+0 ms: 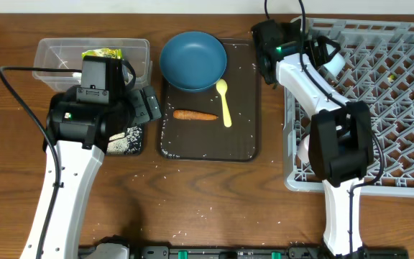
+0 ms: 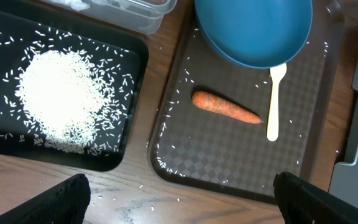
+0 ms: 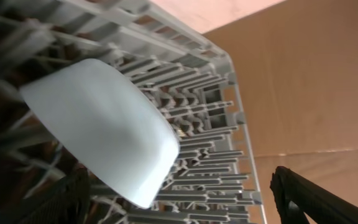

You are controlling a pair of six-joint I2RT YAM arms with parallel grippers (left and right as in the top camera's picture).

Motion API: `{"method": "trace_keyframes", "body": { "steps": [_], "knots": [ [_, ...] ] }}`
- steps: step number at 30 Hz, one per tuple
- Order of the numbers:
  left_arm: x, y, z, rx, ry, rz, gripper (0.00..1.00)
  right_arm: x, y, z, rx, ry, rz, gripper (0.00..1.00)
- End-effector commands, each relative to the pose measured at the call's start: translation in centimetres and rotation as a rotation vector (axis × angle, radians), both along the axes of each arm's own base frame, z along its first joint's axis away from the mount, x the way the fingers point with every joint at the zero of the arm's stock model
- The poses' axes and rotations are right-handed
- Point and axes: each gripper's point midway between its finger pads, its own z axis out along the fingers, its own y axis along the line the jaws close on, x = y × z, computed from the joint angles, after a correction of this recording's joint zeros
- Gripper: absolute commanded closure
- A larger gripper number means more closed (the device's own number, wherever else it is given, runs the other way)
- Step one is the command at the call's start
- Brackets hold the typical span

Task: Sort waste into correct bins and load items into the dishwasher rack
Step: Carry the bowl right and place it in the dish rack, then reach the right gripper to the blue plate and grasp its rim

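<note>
A robotics lab: 2 cabled robot arms point(image 1: 63, 180) at a wooden table point(image 1: 214, 194) holding a dishwasher rack point(image 1: 408, 108).

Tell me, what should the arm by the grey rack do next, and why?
Probably draw the right hand straight back, clear of the white bowl. The hand stands open, and the bowl already lies ungripped in the rack, so nothing is left to hold there.

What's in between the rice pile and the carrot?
The black tray's rim, a strip of table with stray grains, and the brown tray's edge, seen in the left wrist view.
</note>
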Motion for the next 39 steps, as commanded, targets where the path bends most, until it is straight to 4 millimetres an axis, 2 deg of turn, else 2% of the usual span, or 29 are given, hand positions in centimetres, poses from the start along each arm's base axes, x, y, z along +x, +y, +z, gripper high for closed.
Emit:
{"method": "trace_keyframes", "body": {
  "steps": [1, 5, 7, 9, 13, 15, 17, 20, 23, 28, 32, 34, 39],
  "knots": [
    [0.1, 0.4, -0.1, 0.01, 0.005, 0.014, 0.03, 0.1, 2.5, 0.6, 0.129, -0.009, 0.074, 0.08],
    [0.1, 0.4, -0.1, 0.01, 0.005, 0.014, 0.03, 0.2, 4.5, 2.5, 0.316, -0.028, 0.163, 0.09],
    [0.1, 0.4, -0.1, 0.01, 0.005, 0.014, 0.03, 0.1, 6.6, 3.3, 0.466, -0.02, 0.247, 0.09],
    [0.1, 0.4, -0.1, 0.01, 0.005, 0.014, 0.03, -0.2, 9.5, 3.9, 0.637, 0.005, 0.351, 0.07],
    [0.1, 0.4, -0.1, 0.01, 0.005, 0.014, 0.03, -1.6, 17.1, 4.6, 1.018, 0.102, 0.606, 0.08],
    [0.1, 0.4, -0.1, 0.01, 0.005, 0.014, 0.03, -1.9, 20.1, 4.7, 1.164, 0.126, 0.686, 0.15],
    [0.1, 0.4, -0.1, 0.01, 0.005, 0.014, 0.03, -1.5, 21.6, 4.0, 1.27, 0.099, 0.644, 0.18],
    [0.1, 0.4, -0.1, 0.01, 0.005, 0.014, 0.03, -0.5, 22.2, 1.5, 1.331, 0.052, 0.502, 0.25],
    [0.1, 0.4, -0.1, 0.01, 0.005, 0.014, 0.03, 0.1, 22.8, -2.1, 1.366, 0.039, 0.379, 0.27],
    [0.1, 0.4, -0.1, 0.01, 0.005, 0.014, 0.03, 0.3, 23.9, -7.4, 1.401, 0.07, 0.272, 0.34],
    [0.1, 0.4, -0.1, 0.01, 0.005, 0.014, 0.03, 0.2, 24.3, -10.7, 1.404, 0.094, 0.227, 0.42],
    [0.1, 0.4, -0.1, 0.01, 0.005, 0.014, 0.03, 0.1, 24.2, -11.4, 1.404, 0.102, 0.212, 0.48],
    [0.1, 0.4, -0.1, 0.01, 0.005, 0.014, 0.03, 0.6, 24.2, -11.0, 1.41, 0.081, 0.226, 0.69]
  ]
}}
